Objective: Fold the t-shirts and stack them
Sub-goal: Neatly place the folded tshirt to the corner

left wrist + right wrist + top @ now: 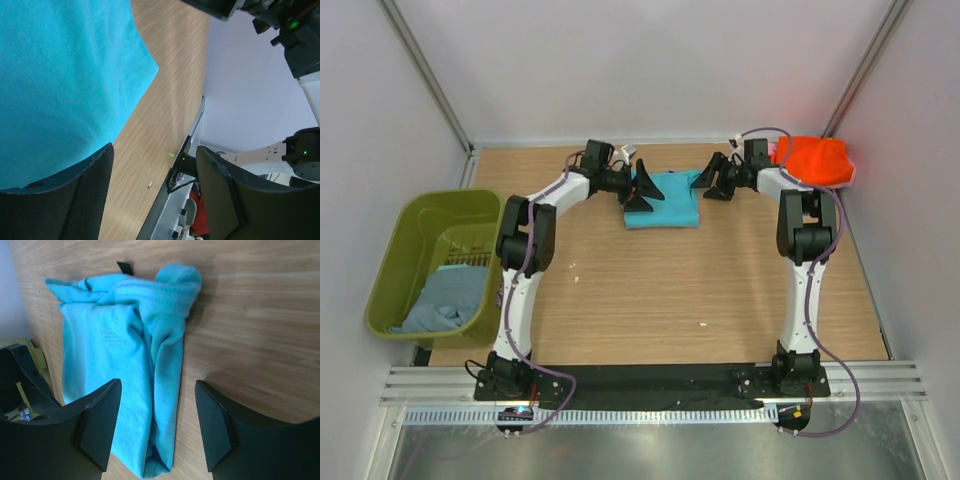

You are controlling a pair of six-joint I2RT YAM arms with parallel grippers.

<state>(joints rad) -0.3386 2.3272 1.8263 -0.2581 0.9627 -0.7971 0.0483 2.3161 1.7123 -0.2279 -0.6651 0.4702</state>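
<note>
**Three shirts, three spots**

The turquoise t-shirt (662, 198) lies folded into a rough rectangle at the far middle of the counter (650, 290). Its body is flat, and one end is bunched into soft rolls. The orange-red t-shirt (815, 158) sits folded in the far right corner. The grey-blue t-shirt (448, 298) lies rumpled inside the olive-green bin (420, 215) at the left.

You've got bright, even light from above, shadows soft. Your left wrist view shows pale glare on the table (170, 65) toward 12 o'clock; all three look sharp.
</note>
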